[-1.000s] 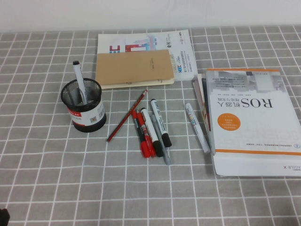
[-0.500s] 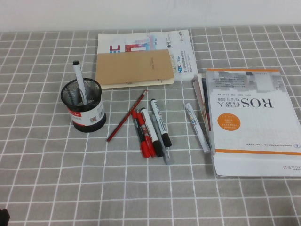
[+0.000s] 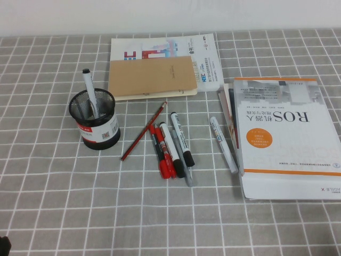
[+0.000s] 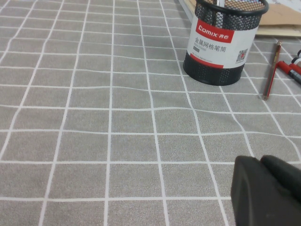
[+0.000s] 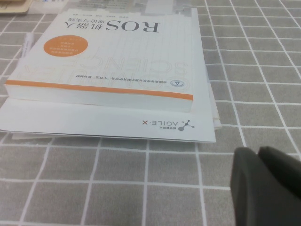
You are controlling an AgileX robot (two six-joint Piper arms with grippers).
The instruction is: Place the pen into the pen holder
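Observation:
The pen holder (image 3: 96, 125) is a black mesh cup with a red-and-white band, at the table's left; it also shows in the left wrist view (image 4: 221, 47). A white-barrelled pen (image 3: 90, 93) with a black top stands tilted inside it. Two more white markers with black caps (image 3: 181, 140) lie in a cluster at the middle of the table. My left gripper (image 4: 260, 161) is shut and empty, low over the cloth on the robot's side of the holder. My right gripper (image 5: 257, 150) is shut and empty, near the front edge of the book (image 5: 108, 52).
A thin red pencil (image 3: 143, 132), red markers (image 3: 160, 152) and a grey pen lie in the cluster. A silver pen (image 3: 224, 145) lies beside the big white ROS book (image 3: 285, 133). A brown notebook (image 3: 152, 77) on papers lies at the back.

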